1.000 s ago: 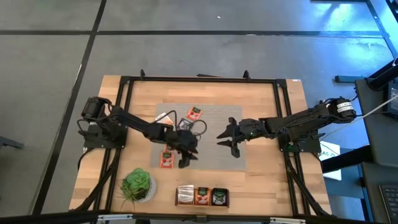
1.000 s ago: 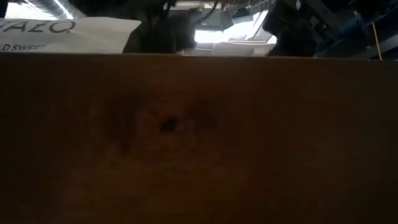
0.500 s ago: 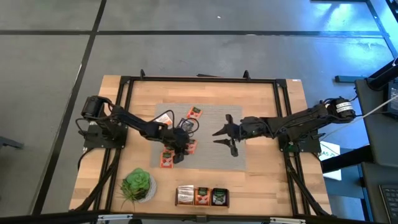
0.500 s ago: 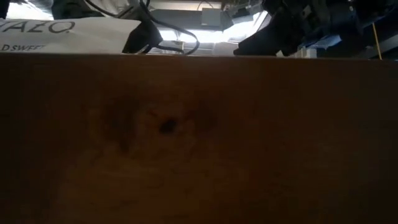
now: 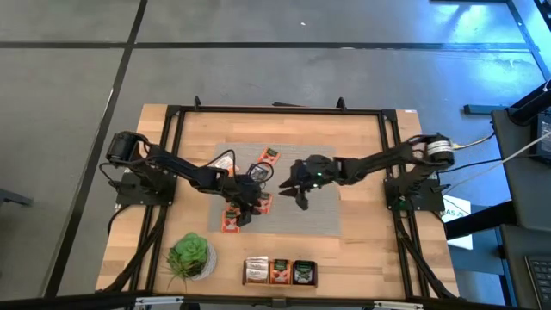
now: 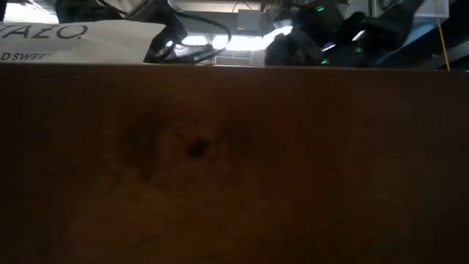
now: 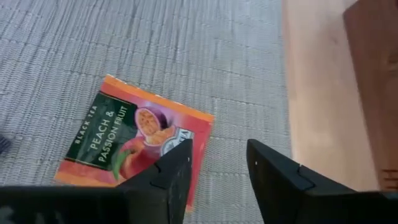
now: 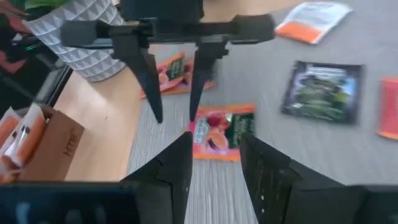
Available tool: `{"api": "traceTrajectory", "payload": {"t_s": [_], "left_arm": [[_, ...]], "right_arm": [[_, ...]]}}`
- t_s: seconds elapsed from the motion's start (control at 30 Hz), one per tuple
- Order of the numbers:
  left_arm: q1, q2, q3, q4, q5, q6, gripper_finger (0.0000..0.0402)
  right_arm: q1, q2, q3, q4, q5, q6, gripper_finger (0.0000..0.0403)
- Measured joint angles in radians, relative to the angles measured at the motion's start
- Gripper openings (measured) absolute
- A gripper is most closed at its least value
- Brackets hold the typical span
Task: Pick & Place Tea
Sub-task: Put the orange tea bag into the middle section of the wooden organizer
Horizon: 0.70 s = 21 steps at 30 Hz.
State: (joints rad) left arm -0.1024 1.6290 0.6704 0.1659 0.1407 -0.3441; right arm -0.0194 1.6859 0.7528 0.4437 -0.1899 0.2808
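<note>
Tea sachets lie scattered flat on the grey woven mat [image 5: 293, 215] in the middle of the wooden desk [image 5: 370, 250]. An orange sachet [image 7: 134, 143], printed "Black Tea Peach & Passion Fruit", is seen lying face up just ahead of the left gripper [image 7: 217, 171]; it is nearly square, its edges are set at a slant to the mat's weave, and its near corner is covered by one finger [image 7: 168, 180]. The left fingers are held apart, with nothing between them, low over that sachet near the mat's front left part. From the right wrist view the same sachet [image 8: 221, 132] is seen beneath the left gripper's two dark tapered fingers [image 8: 146, 78], with a black sachet [image 8: 323, 90], a white-and-orange one [image 8: 314, 18] and another orange one [image 8: 171, 74] lying nearby, all thin, flat and glossy. The right gripper [image 5: 288, 182] is held over the mat's middle, close to the left one, its fingers parted and empty. A wooden box [image 5: 280, 272] holding upright sachets is set at the desk's front edge, beside a green plant [image 5: 189, 256] in a faceted white pot. In the low view little but the box's brown wall [image 6: 234, 161] is shown.
</note>
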Motion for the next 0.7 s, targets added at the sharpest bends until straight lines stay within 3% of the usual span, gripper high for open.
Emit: {"api": "traceTrajectory", "payload": {"t_s": [0.1, 0.3, 0.7], "left_arm": [[-0.003, -0.007, -0.001, -0.038, -0.005, -0.002, 0.015], [-0.017, 0.038, -0.007, -0.039, -0.063, -0.056, 0.0147], [-0.028, 0.078, -0.006, -0.003, -0.079, -0.044, 0.0146]], "right_arm": [[-0.008, 0.074, 0.067, -0.016, -0.06, -0.024, 0.0136], [-0.024, 0.182, 0.173, -0.094, -0.066, -0.026, 0.0136], [-0.028, 0.227, 0.219, -0.165, -0.068, 0.002, 0.0143]]}}
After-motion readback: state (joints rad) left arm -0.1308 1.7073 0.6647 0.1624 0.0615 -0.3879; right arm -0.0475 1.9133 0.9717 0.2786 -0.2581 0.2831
